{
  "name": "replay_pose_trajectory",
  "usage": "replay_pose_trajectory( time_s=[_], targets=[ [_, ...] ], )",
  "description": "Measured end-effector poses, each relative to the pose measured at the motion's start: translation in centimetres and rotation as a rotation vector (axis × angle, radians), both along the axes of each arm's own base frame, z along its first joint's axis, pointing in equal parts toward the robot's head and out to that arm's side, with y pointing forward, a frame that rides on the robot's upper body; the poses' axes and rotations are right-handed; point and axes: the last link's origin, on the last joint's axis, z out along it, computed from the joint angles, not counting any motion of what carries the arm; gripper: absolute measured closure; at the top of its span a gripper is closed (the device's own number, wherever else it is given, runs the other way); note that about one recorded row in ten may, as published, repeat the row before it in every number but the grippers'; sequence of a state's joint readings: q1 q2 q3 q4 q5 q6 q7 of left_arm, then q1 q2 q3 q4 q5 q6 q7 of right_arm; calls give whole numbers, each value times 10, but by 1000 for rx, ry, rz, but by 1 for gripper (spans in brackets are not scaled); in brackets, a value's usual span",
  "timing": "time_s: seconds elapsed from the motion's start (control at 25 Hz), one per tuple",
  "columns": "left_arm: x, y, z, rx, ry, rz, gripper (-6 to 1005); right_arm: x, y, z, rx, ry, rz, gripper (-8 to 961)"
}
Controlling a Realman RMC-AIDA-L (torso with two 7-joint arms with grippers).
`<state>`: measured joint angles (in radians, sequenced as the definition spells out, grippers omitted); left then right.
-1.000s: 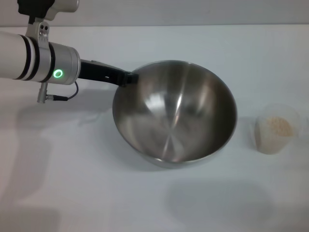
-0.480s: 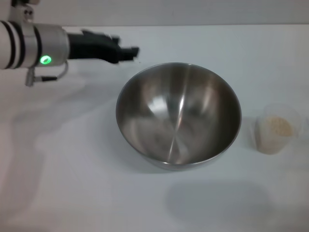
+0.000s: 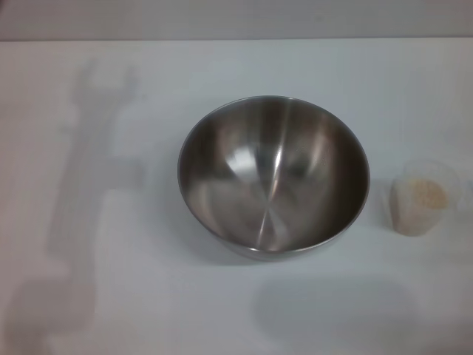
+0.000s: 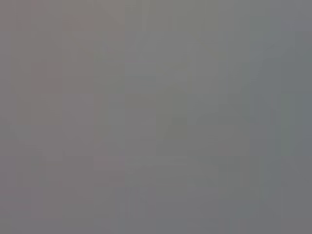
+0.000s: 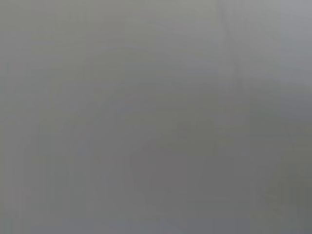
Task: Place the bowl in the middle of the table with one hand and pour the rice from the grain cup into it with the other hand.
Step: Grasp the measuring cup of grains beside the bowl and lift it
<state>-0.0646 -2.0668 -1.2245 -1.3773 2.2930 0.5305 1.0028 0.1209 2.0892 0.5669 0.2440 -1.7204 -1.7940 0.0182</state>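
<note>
Bowl sits mid-table, cup of rice beside it

Bowl [image 3: 273,177], steel and shiny inside, stands upright on the white table [image 3: 148,310], about at its middle. Nothing lies in it. Just off the bowl's right side, apart from its rim, stands the clear grain cup [image 3: 421,198], upright, far smaller than the bowl. Rice [image 3: 424,194] fills its lower part as a pale beige mass. Neither gripper appears in the head view, and both wrist views give only flat grey, so neither gripper's state can be told.
</note>
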Motion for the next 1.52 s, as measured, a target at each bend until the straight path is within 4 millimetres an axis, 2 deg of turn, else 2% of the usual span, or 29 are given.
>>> replay_pose_trajectory(
  time_s=[0.04, 0.08, 0.24, 0.28, 0.36, 0.44, 0.52, 0.64, 0.84, 1.2, 1.52],
  targets=[
    [-15, -19, -4, 153, -27, -31, 160, -1, -4, -3, -25, -19, 10, 119],
    [-15, -19, -4, 153, -27, -31, 160, -1, -4, -3, -25, -19, 10, 119],
    [-54, -67, 0, 385, -166, -180, 160, -1, -19, -16, -133, -58, 29, 120],
    [-54, -67, 0, 385, -166, -180, 161, -1, -19, -16, -133, -58, 29, 120],
    [-74, -78, 0, 376, -224, -203, 161, -1, -26, -23, -183, -71, 34, 120],
    [-90, -81, -5, 330, -252, -193, 164, -2, -38, -35, -251, -109, 28, 120],
    [-107, -80, -12, 269, -252, -163, 167, -2, -41, -38, -270, -120, 23, 119],
    [-122, -79, -18, 215, -248, -123, 170, 0, -52, -53, -347, -115, -9, 118],
    [-138, -75, -24, 154, -222, -56, 170, 11, -56, -67, -437, -82, -89, 119],
    [-146, -75, -25, 135, -228, -23, 170, 17, -45, -83, -538, -62, -134, 120],
    [-149, -76, -25, 135, -229, -8, 170, 18, -25, -94, -620, -66, -145, 119]
  ],
)
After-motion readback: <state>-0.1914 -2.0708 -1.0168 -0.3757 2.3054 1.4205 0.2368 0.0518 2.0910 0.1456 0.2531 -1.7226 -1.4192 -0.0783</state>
